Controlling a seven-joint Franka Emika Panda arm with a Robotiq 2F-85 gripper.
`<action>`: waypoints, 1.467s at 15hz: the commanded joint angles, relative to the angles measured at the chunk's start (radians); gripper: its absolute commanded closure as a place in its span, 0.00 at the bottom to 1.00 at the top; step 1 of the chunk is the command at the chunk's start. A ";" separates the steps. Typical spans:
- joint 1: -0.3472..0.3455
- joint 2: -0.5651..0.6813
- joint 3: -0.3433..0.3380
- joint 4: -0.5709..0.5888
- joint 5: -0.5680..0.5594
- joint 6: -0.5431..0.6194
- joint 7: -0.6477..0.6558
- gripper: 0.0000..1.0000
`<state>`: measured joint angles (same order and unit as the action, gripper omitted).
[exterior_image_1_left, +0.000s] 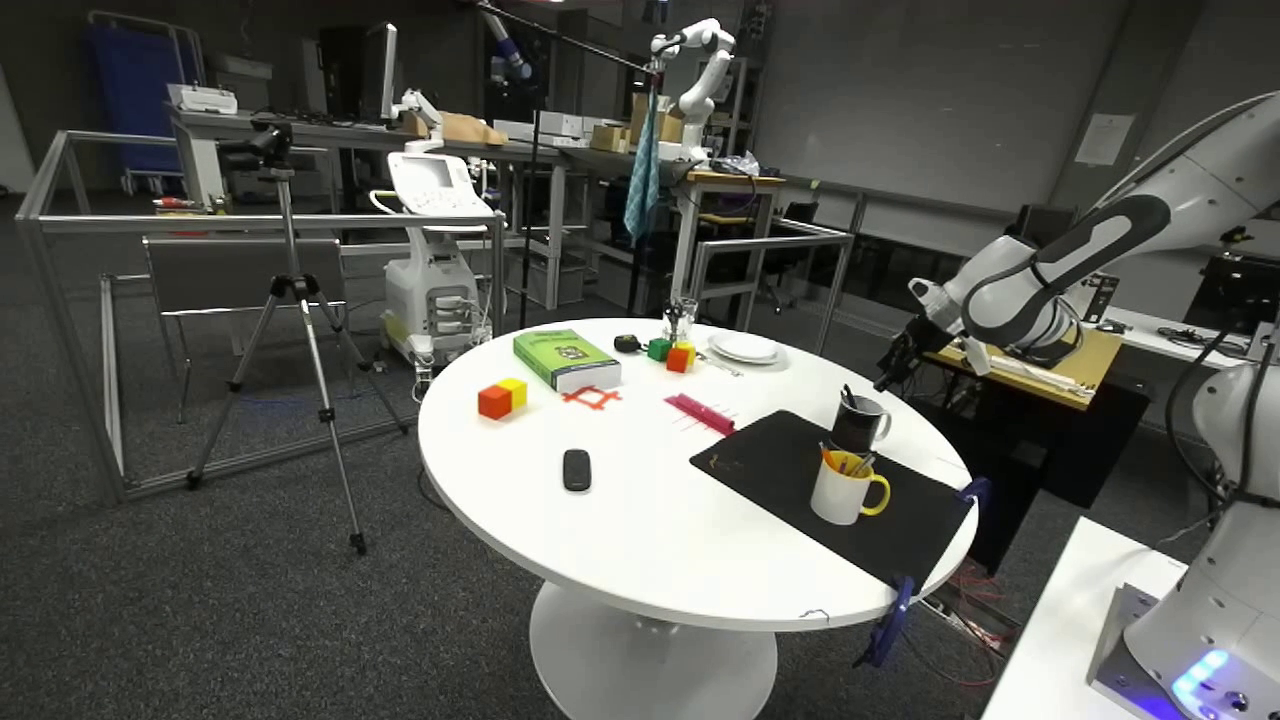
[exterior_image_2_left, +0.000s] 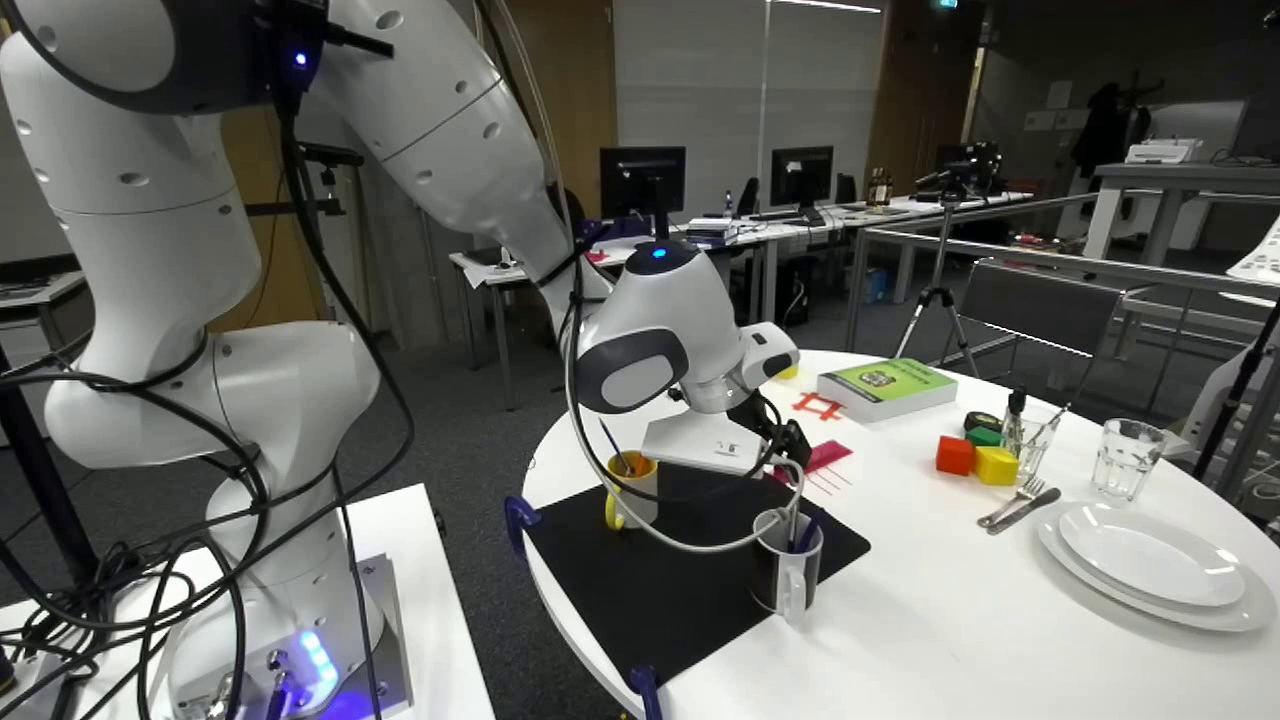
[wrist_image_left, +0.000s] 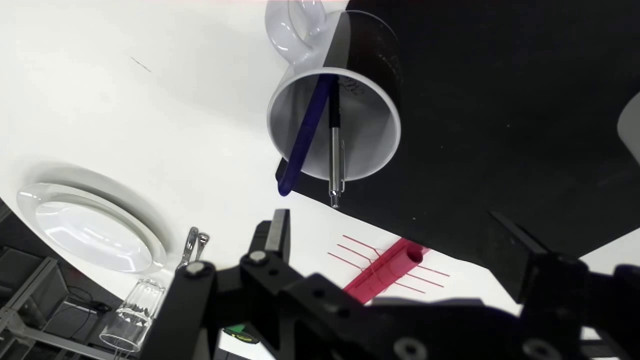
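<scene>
My gripper (wrist_image_left: 395, 237) stands open in the wrist view, with nothing held between its fingers. Nearest to it is a black-and-white mug (wrist_image_left: 372, 45) holding a dark blue pen (wrist_image_left: 306, 132) and a silver-and-black pen (wrist_image_left: 335, 155). In an exterior view the gripper (exterior_image_1_left: 893, 362) hangs above the table, apart from this mug (exterior_image_1_left: 853, 430). The mug rests on a black mat (exterior_image_2_left: 640, 590), as does a white mug (exterior_image_1_left: 836, 498) with yellow handle, also holding pens. Past the mat's edge lies a pinkish-red rolled piece (wrist_image_left: 382, 272) with thin red strands. The arm partly hides the gripper in an exterior view (exterior_image_2_left: 790, 440).
The round white table (exterior_image_1_left: 640, 530) also bears a green book (exterior_image_1_left: 567, 358), red, yellow and green cubes (exterior_image_1_left: 495, 402), a red frame (exterior_image_1_left: 592, 397), a black oblong object (exterior_image_1_left: 577, 470), plates (exterior_image_2_left: 1150, 555), cutlery (exterior_image_2_left: 1020, 508) and glasses (exterior_image_2_left: 1127, 460). Blue clamps (exterior_image_1_left: 893, 620) grip the mat's edge.
</scene>
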<state>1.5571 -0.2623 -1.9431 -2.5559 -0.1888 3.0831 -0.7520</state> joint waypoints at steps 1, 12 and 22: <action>-0.019 -0.015 0.023 -0.014 -0.013 0.028 -0.023 0.00; 0.070 -0.029 -0.046 0.077 -0.008 -0.046 -0.002 0.00; 0.299 -0.019 -0.271 0.156 -0.043 -0.173 0.059 0.00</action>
<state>1.7676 -0.2671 -2.1273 -2.4510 -0.1908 2.9615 -0.7389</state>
